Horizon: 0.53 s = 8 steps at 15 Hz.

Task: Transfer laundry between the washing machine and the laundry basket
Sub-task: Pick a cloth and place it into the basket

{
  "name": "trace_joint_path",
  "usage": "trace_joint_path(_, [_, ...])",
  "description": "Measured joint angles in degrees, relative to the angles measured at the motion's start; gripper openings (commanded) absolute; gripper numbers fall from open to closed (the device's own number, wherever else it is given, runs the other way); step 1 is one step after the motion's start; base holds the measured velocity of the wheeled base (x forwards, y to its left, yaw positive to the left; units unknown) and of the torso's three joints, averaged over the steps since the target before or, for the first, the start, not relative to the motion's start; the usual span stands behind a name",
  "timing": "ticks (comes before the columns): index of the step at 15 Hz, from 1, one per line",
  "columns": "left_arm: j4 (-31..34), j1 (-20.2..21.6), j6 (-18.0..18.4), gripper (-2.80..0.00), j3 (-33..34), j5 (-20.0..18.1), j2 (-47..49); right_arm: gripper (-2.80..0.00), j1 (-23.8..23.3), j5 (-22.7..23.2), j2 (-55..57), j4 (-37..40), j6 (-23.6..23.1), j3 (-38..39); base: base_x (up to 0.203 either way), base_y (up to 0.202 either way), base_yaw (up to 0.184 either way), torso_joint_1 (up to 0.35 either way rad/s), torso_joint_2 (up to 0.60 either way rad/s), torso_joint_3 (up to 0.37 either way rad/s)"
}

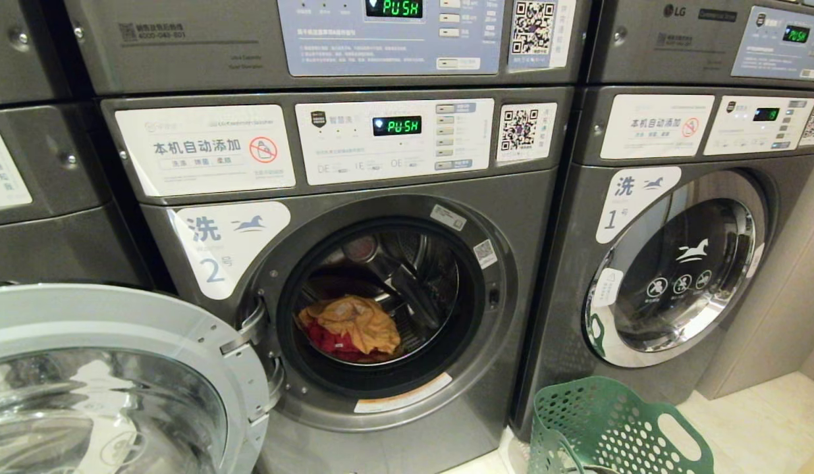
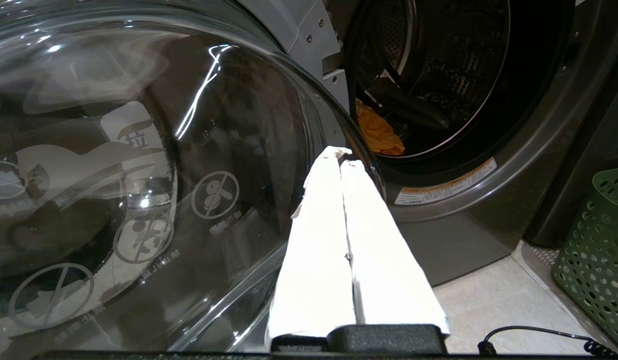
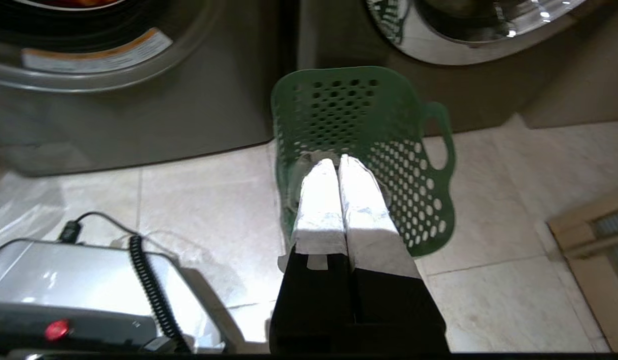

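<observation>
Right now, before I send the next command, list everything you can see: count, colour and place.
washing machine: one, grey, numbered 2, straight ahead, display reads PUSH
door: one, silver rim with glass, swung open to the left of the drum
yellow cloth: one, orange-yellow, in the drum on top of the pile
red cloth: one, red, in the drum under the yellow one
second washing machine: one, grey, numbered 1, to the right, door shut
laundry basket: one, green, perforated, on the floor between the two machines
floor: pale tiles
left gripper: one, white fingers, shut, empty, beside the open door
right gripper: one, white fingers, shut, empty, over the basket
</observation>
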Motion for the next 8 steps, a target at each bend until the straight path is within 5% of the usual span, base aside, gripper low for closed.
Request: trace_joint_path(8, [0.0,0.0,0.0,-2.8,0.0,0.0,0.0,-2.8,-3.58,1.94,-12.21,-0.93,-5.59,6.34,0.0,0.0,0.0,0.0,0.0,0.0])
